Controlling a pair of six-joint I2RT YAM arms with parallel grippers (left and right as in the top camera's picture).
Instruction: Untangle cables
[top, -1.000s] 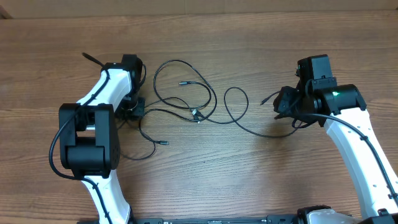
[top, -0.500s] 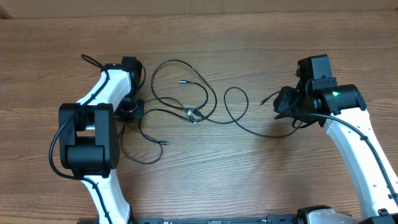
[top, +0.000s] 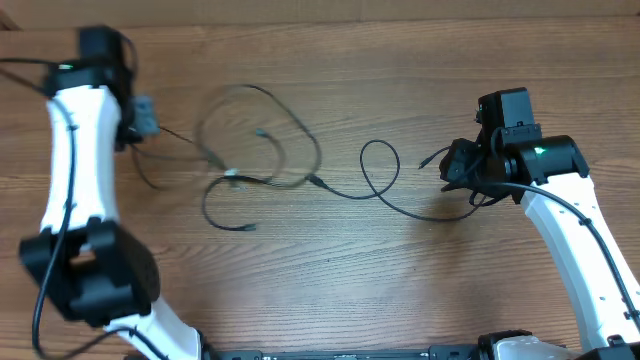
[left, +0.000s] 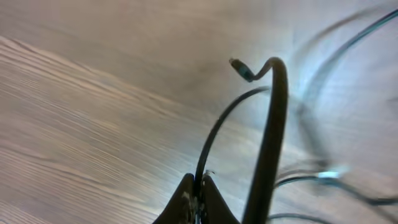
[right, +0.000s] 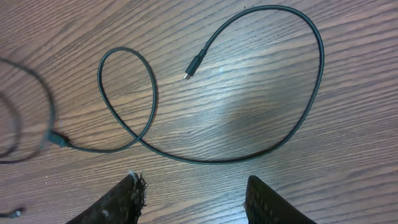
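Several thin black cables lie in loose loops on the wooden table, left of centre and blurred by motion. My left gripper is at the far left and is shut on one cable. That cable runs up from the jaws, and a plug end shows above it. Another cable loops to the right, and its plug lies just left of my right gripper. In the right wrist view that gripper is open and empty above this cable.
The table's far edge runs along the top of the overhead view. The left arm stretches along the left side. The right arm occupies the right side. Bare wood lies at the front middle.
My left arm has swung up and to the far left and has pulled its cable with it. The tangled loops have shifted left. The right arm has not moved.
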